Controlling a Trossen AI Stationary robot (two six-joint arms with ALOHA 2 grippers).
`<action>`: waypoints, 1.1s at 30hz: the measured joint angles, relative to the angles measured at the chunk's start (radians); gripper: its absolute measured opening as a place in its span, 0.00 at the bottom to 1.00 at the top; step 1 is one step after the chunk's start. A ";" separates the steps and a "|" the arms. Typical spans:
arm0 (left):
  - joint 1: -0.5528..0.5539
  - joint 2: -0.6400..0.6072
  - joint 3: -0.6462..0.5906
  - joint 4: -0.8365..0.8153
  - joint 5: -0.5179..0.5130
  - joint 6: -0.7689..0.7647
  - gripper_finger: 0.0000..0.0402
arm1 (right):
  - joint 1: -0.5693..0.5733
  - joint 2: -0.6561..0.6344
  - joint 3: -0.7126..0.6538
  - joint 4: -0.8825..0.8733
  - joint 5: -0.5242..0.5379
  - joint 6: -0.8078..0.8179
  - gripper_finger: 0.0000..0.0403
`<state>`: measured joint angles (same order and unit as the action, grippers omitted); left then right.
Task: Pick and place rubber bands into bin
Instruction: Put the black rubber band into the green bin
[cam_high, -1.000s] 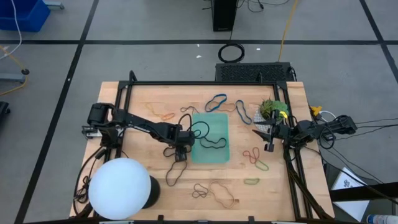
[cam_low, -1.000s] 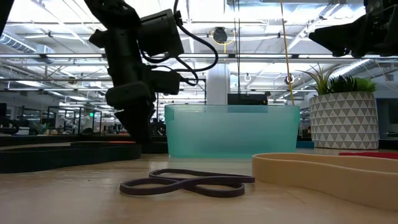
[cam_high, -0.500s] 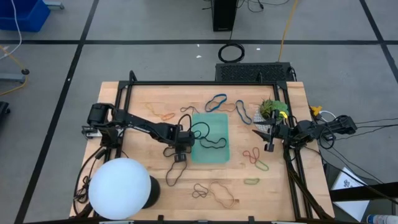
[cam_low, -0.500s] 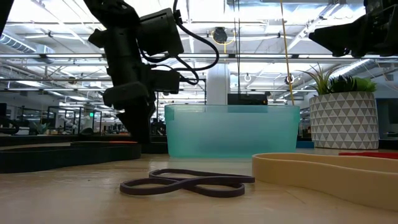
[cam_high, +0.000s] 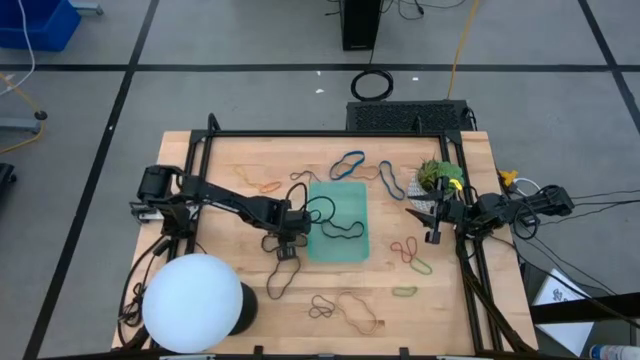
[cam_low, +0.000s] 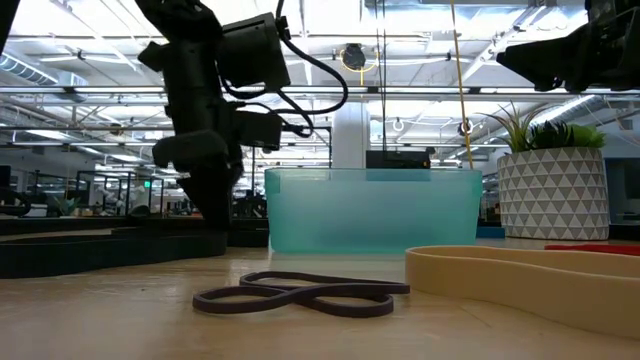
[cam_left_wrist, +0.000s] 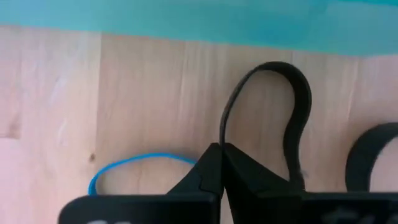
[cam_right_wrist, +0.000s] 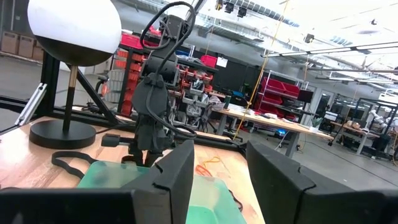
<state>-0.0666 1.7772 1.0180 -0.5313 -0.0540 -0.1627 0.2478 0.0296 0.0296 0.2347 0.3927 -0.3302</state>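
Observation:
My left gripper (cam_high: 289, 234) points steeply down at the table, just left of the teal bin (cam_high: 338, 245), and is shut on a black rubber band (cam_left_wrist: 277, 71). A thin blue band (cam_left_wrist: 127, 165) lies on the wood beside its fingers. A black band lies inside the bin. More rubber bands are scattered over the table: blue (cam_high: 347, 160), orange (cam_high: 268, 186), red (cam_high: 403, 247), green (cam_high: 420, 266) and tan (cam_high: 360, 312). My right gripper (cam_high: 432, 222) waits open, raised above the table's right edge. My left gripper pinches one strand of the black rubber band (cam_left_wrist: 225, 132) between its two fingertips. The fingers come from above, pointing steeply down. The band's loop lies slack on the wood ahead of the fingers, toward the bin's wall, and its other strand runs back beside one finger.
A lamp with a white globe (cam_high: 193, 303) stands at the near left corner. A leafy green plant in a patterned pot (cam_low: 555, 190) stands at the far right. A dark band (cam_low: 300, 295) and a wide tan band (cam_low: 530, 280) lie near the table's front edge.
My left gripper has shut on the black band beside the bin while staying over the same spot. In the low view it has leaned slightly. The band still lies on the table.

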 joint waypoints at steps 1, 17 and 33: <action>0.000 -0.011 0.000 -0.016 0.000 -0.004 0.03 | 0.000 0.000 0.000 0.000 0.000 0.000 0.35; 0.000 -0.294 0.000 -0.035 0.098 -0.056 0.03 | 0.000 0.000 0.000 0.000 0.001 0.000 0.35; 0.002 -0.385 0.001 0.575 0.277 0.232 0.03 | 0.000 0.000 0.000 0.000 0.001 0.000 0.35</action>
<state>-0.0647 1.3922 1.0191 0.0435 0.2226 0.0690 0.2474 0.0296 0.0297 0.2350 0.3935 -0.3302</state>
